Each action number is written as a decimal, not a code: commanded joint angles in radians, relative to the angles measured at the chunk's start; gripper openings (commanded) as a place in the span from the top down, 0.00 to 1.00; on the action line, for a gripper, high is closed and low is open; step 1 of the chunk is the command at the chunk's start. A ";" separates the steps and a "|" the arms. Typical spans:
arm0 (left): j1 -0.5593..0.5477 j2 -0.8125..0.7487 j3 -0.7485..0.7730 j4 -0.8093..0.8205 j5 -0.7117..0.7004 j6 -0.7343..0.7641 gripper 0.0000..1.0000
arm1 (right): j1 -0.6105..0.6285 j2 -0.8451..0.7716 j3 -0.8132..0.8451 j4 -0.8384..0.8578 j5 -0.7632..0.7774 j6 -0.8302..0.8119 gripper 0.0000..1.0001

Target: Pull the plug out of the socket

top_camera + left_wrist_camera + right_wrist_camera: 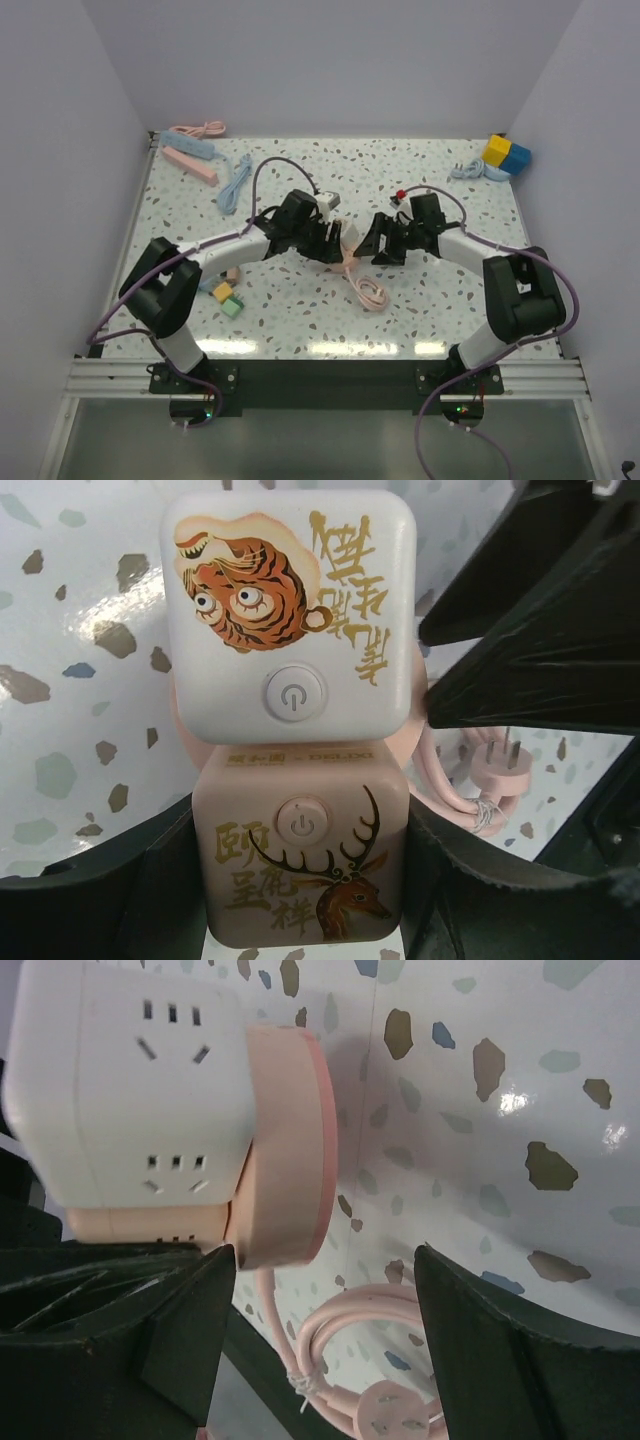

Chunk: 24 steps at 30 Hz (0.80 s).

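Mid-surface, between the two arms, a white cube socket (290,610) with a tiger print and a round power button sat joined end to end with a pink cube socket (300,870) bearing a deer print and its own button. The white one lay on the far side of the pink one in the left wrist view. A pink round-edged slab (285,1150) was pressed flat against one face of the white cube, on the side toward the terrazzo surface (300,310). How the pieces were seated in one another could not be told.

The left claw (300,820) was clenched on the pink cube socket, one dark finger against each of its sides. The right claw (325,1260) was released, its fingers spread wide with only speckled surface and cable between them. One fingertip stood just beside the lower edge of the pink slab, and the other was well apart from it.

A coiled pink cable (350,1350) lay on the surface just near of the cubes, tied with a thin band, and its three-pin plug (497,765) lay loose at the coil.

At the far right corner sat yellow and blue blocks (507,153). A pink power strip (190,160) and a light blue cable (235,185) lay at the far left. Small yellow and green cubes (228,298) rested near the left arm.
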 commanded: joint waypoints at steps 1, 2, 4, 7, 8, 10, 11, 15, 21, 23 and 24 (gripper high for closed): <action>-0.004 -0.088 0.024 0.175 0.127 -0.044 1.00 | 0.003 0.030 0.065 0.041 -0.071 0.001 0.24; -0.004 -0.089 0.024 0.175 0.127 -0.047 1.00 | 0.003 0.039 0.068 0.045 -0.087 0.008 0.25; -0.005 -0.095 0.021 0.178 0.129 -0.050 1.00 | 0.003 0.058 0.066 0.082 -0.099 0.039 0.25; -0.007 -0.106 0.014 0.178 0.127 -0.052 1.00 | 0.004 0.079 0.071 0.110 -0.111 0.071 0.26; -0.005 -0.111 0.013 0.180 0.127 -0.052 1.00 | 0.004 0.085 0.074 0.111 -0.111 0.073 0.27; -0.005 -0.129 0.002 0.212 0.118 -0.062 1.00 | 0.009 0.102 0.083 0.098 -0.105 0.076 0.35; -0.005 -0.135 -0.001 0.220 0.106 -0.066 1.00 | 0.012 0.110 0.086 0.094 -0.107 0.078 0.40; -0.005 -0.171 -0.028 0.272 0.066 -0.104 1.00 | 0.021 0.127 0.062 0.159 -0.140 0.142 0.63; 0.002 -0.191 -0.053 0.339 0.012 -0.147 1.00 | 0.023 0.144 0.069 0.155 -0.090 0.164 1.00; 0.024 -0.188 -0.049 0.327 0.017 -0.158 1.00 | 0.021 0.144 0.094 0.073 -0.023 0.115 1.00; 0.033 -0.188 -0.041 0.313 0.029 -0.161 1.00 | 0.021 0.134 0.115 0.003 0.013 0.064 1.00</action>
